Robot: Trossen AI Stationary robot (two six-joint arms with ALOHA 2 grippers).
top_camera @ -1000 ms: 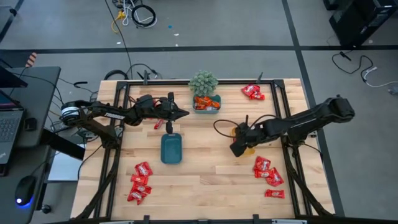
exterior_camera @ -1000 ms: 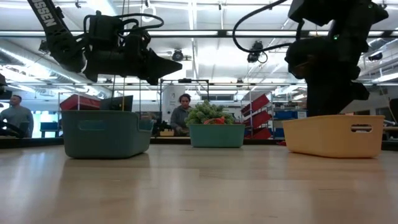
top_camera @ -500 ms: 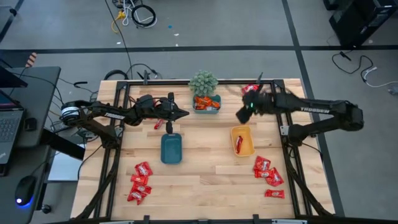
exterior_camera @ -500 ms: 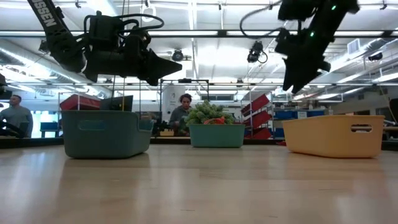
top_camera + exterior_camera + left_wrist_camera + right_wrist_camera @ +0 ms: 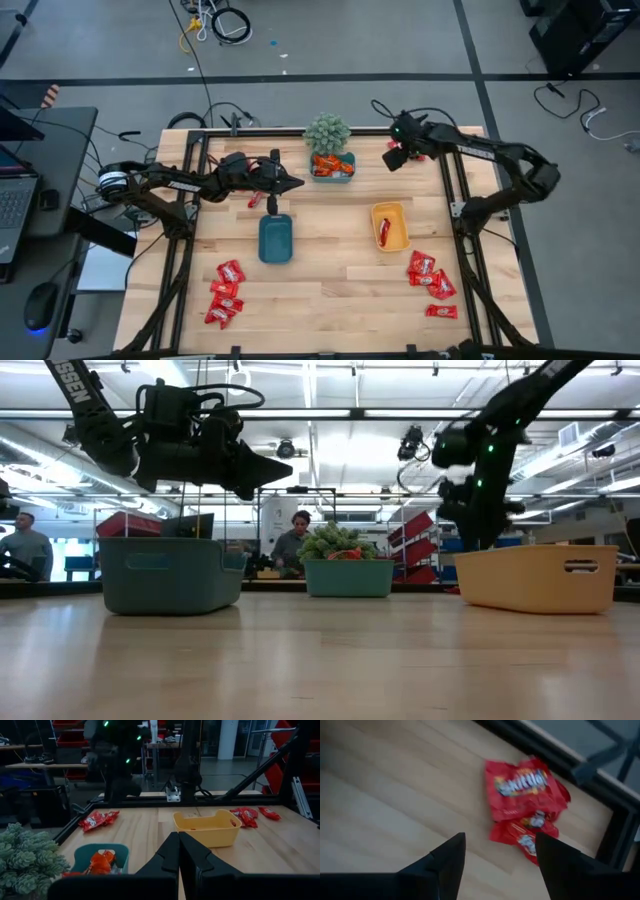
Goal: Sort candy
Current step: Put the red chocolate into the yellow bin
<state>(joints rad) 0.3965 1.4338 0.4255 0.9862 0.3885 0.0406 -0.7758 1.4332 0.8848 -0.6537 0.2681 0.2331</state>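
Candy (image 5: 407,148) is still heaped at the far right corner, with piles near left (image 5: 225,294) and near right (image 5: 431,280). 1 packet (image 5: 384,232) is seen in the yellow tray (image 5: 401,238), some in the blue tray (image 5: 346,176); most sorting is judged undone. The right gripper (image 5: 496,851) is spread wide, empty, over the corner heap. The left gripper (image 5: 296,182) is shut, waiting above the teal tray (image 5: 275,240). Only the right wrist view shows 2 packets between the fingers.

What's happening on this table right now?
Candy sorting. The right gripper, open, hovers over the red packets at the table's far right corner. One red packet lies in the yellow tray. The left gripper, shut, waits above the table beyond the teal tray.
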